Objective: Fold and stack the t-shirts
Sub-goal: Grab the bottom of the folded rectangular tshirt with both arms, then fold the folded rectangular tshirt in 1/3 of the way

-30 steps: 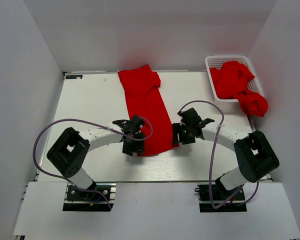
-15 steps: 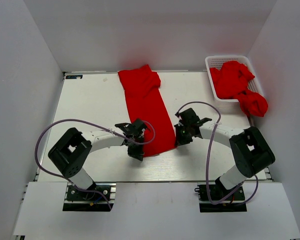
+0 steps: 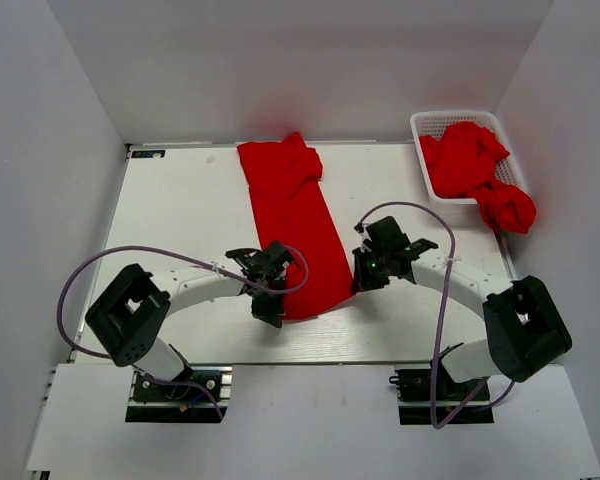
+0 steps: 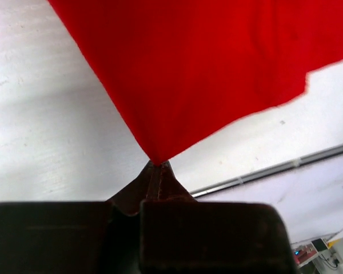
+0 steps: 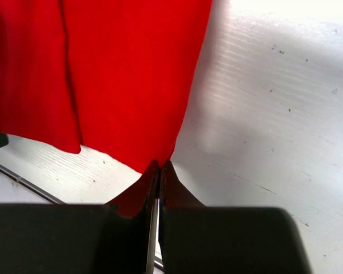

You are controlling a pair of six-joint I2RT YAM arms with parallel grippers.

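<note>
Arms bent inward, left gripper pinching t-shirt corner, right gripper pinching opposite corner

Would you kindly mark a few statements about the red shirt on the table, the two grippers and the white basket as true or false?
1. The left gripper and the right gripper are each shut on a near corner of the spread t-shirt. True.
2. The white basket is empty. False: it holds bunched red t-shirts, one spilling over its near edge.
3. The spread t-shirt lies as a long narrow strip running away from the arms. True.
4. The white basket stands at the far left. False: it is at the far right.
</note>
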